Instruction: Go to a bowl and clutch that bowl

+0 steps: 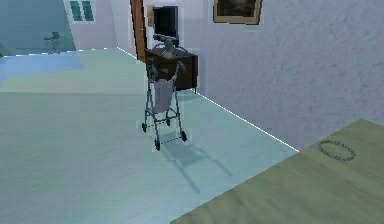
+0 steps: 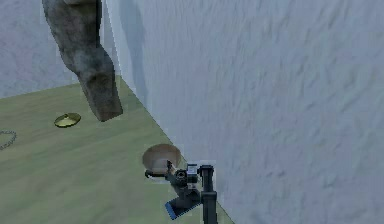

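Behind the table, the pale wall (image 2: pixel 290 80) dominates the arm side view, and the olive table (image 2: pixel 60 180) runs along its foot. Toward the table's far end looms a big rough stone statue (image 2: pixel 85 45). Off the table, out on the floor in the forward view, a wheeled cart (image 1: pixel 163 100) is parked before a dark cabinet (image 1: pixel 190 65). Now the prize: the bowl (image 2: pixel 160 156), brown and round, sits on the table close to its wall-side edge, and the arm (image 2: pixel 208 200) reaches over the table right at it. The gripper (image 2: pixel 175 178) is at the bowl's near rim, touching or just short, I can't say. With the bowl resting on the table behind the fingers, I cannot tell whether it has hold of anything, nor how the fingers are set. Smaller stuff: a little gold dish (image 2: pixel 67 120) lies mid-table, and a thin ring (image 1: pixel 338 150) lies on the table too. My call: set one finger inside the rim and one outside, settle low, then lift straight up off the table, because the wall crowds that edge and a sideways nudge could skate the bowl away.
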Robot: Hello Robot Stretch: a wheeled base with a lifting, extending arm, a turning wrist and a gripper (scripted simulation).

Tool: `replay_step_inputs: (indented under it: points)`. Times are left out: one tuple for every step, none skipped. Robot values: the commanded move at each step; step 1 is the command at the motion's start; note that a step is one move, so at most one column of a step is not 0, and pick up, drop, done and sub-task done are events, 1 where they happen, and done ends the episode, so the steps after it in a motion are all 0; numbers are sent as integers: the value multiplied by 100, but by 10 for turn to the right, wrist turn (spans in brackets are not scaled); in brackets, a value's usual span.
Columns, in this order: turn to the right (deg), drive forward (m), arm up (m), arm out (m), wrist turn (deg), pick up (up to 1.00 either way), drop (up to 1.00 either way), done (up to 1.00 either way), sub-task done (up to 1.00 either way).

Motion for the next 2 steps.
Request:
replay_step_inputs:
  points:
    - [0,0,10,0,0,0,0,0,0]
    - [0,0,0,0,0,0,0,100,0]
